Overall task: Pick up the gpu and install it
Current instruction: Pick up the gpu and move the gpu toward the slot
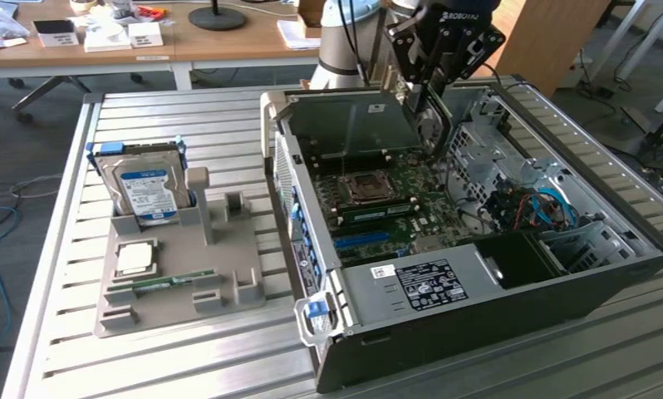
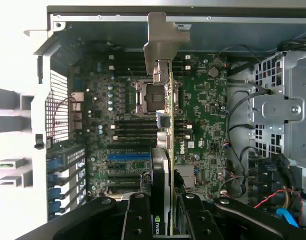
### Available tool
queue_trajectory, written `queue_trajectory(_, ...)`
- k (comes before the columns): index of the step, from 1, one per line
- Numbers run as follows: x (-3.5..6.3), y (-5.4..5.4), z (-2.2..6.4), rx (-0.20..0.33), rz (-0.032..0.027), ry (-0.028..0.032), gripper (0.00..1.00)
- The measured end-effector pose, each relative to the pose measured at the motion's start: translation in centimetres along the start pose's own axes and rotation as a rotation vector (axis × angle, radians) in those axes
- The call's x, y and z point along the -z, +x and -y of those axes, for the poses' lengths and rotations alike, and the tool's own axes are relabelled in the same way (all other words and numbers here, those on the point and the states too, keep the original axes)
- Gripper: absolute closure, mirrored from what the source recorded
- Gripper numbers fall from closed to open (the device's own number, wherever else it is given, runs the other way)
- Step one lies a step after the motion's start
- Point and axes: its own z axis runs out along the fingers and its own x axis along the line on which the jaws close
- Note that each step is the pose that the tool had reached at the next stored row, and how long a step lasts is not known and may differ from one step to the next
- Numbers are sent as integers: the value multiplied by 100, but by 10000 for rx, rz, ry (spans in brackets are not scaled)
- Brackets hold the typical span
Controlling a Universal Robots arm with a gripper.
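Exterior view's left: hard drive (image 1: 149, 189) upright in rack (image 1: 171, 291) on table (image 1: 198, 366); right of it, open case (image 1: 509, 283), with end effector (image 1: 437, 79) partly closed, clamping gpu (image 2: 163, 170) edge-on over motherboard (image 2: 203, 110), bracket toward case wall.

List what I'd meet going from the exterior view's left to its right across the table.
In order: hard drive standing in the grey holder → CPU socket in the open case → gripper holding the gpu above the motherboard → blue cables.
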Motion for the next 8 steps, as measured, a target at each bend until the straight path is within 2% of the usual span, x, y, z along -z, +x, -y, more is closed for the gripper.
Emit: queue_trajectory(8, -3, -133, -6, 0, 0, -1, 73)
